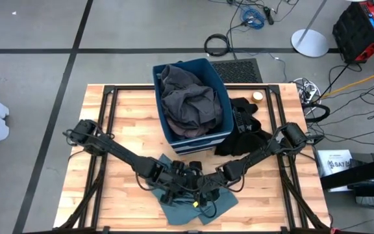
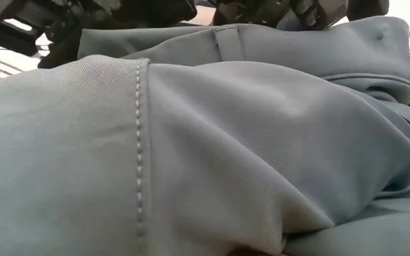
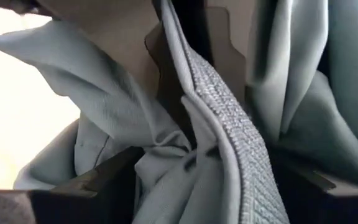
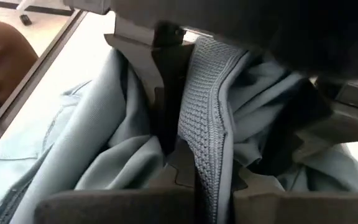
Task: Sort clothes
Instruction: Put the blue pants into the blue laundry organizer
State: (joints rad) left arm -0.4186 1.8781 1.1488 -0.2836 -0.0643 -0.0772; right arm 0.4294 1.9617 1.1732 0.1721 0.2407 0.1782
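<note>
- A grey-green garment (image 1: 193, 207) lies crumpled at the near edge of the wooden table (image 1: 122, 123), in the middle of that edge, under both grippers.
- In the low view the same garment (image 2: 212, 156) fills almost the whole picture, with a stitched seam running down its front fold.
- The left gripper (image 1: 182, 177) sits right over the garment; its wrist view shows the fingers (image 3: 86, 186) spread wide with folds of the cloth and a ribbed knit band (image 3: 235, 130) lying between them, not pinched.
- The right gripper (image 1: 208, 188) meets it from the other side, just beside the left one; its fingers (image 4: 166, 81) are pressed together on the ribbed band (image 4: 207, 106) of the grey-green garment.
- A dark grey garment (image 1: 188, 101) is piled in the navy-blue bin (image 1: 221, 83), which stands in the middle of the table toward the far edge.
- A black garment (image 1: 242, 127) lies on the table touching the bin's right side, stretching toward the right arm.
- A small round pale object (image 1: 258, 95) sits on the table near the far right corner, just beyond the black garment.
- Cables and a red-and-black crate (image 1: 362, 29) are on the floor past the table's far right side.
</note>
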